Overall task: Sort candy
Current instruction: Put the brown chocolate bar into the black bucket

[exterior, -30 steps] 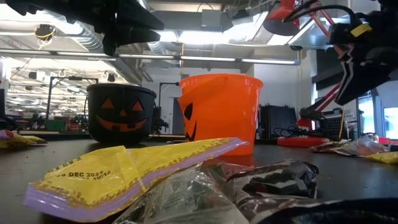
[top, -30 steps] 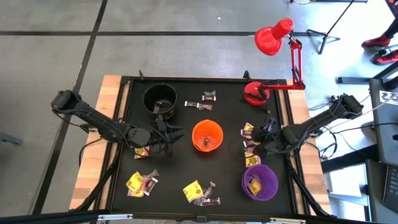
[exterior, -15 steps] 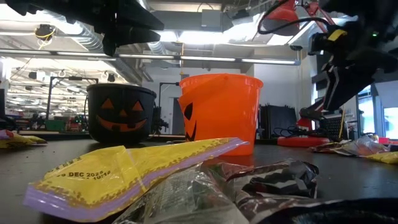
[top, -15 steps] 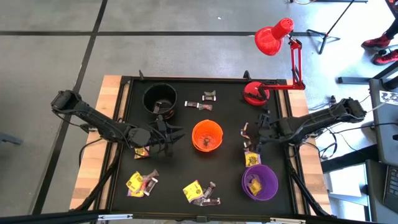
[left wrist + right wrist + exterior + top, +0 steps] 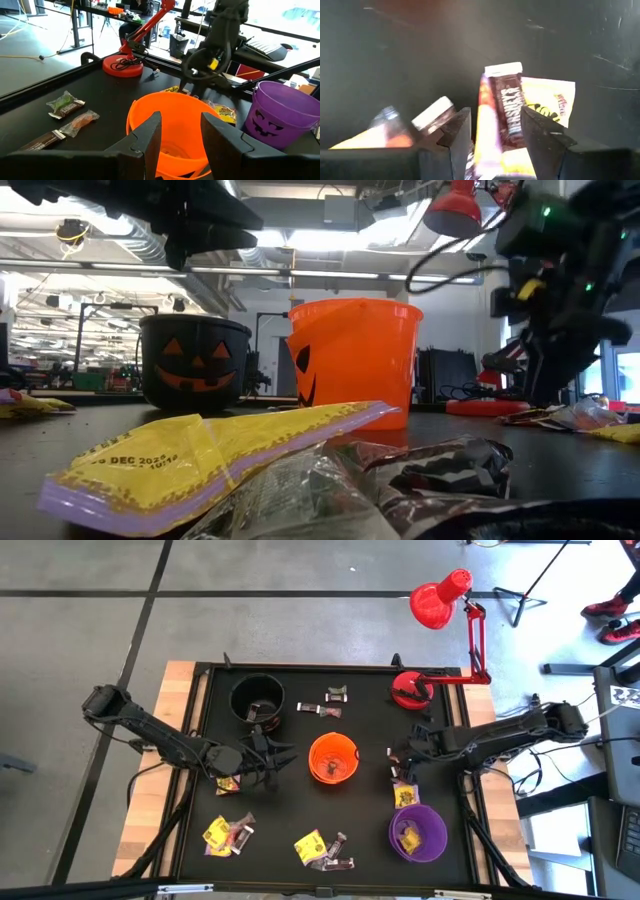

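Right gripper (image 5: 408,753) hung parted and empty over a cluster of candy (image 5: 402,776) near the table's (image 5: 205,730) right edge. Left gripper (image 5: 268,762) waited parted, empty, left of the orange cup (image 5: 333,759). Risk: overlapped wrappers might lift together, mixing kinds.
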`<act>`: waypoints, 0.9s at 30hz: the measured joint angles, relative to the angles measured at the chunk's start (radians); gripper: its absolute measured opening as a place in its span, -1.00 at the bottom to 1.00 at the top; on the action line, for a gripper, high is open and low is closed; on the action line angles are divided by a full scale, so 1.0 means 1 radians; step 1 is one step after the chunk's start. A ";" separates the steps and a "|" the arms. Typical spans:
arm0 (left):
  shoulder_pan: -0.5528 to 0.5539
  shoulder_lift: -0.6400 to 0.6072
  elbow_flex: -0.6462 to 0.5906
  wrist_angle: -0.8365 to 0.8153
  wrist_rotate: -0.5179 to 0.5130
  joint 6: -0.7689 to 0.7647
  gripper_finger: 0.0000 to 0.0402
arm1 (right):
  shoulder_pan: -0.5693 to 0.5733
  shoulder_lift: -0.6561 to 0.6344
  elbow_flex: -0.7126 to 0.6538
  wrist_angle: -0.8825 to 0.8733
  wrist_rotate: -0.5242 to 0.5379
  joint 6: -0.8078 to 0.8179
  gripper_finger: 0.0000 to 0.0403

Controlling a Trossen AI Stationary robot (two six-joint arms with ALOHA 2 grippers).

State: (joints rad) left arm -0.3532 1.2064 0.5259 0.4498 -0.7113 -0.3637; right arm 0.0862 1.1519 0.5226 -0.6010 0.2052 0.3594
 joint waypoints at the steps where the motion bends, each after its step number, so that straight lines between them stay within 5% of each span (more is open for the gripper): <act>1: 0.000 0.000 0.000 -0.001 0.000 0.000 -0.36 | -0.011 0.000 -0.013 0.014 0.000 0.000 -0.16; 15: 0.000 0.000 0.000 -0.007 0.000 0.000 -0.36 | -0.087 -0.002 -0.105 0.127 -0.049 -0.009 -0.20; 27: 0.000 0.000 0.000 -0.012 0.000 -0.001 -0.36 | -0.087 -0.002 -0.062 0.130 -0.050 -0.018 -0.88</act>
State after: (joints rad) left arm -0.3531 1.2064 0.5259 0.4377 -0.7116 -0.3649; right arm -0.0006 1.1500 0.4602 -0.4706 0.1551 0.3412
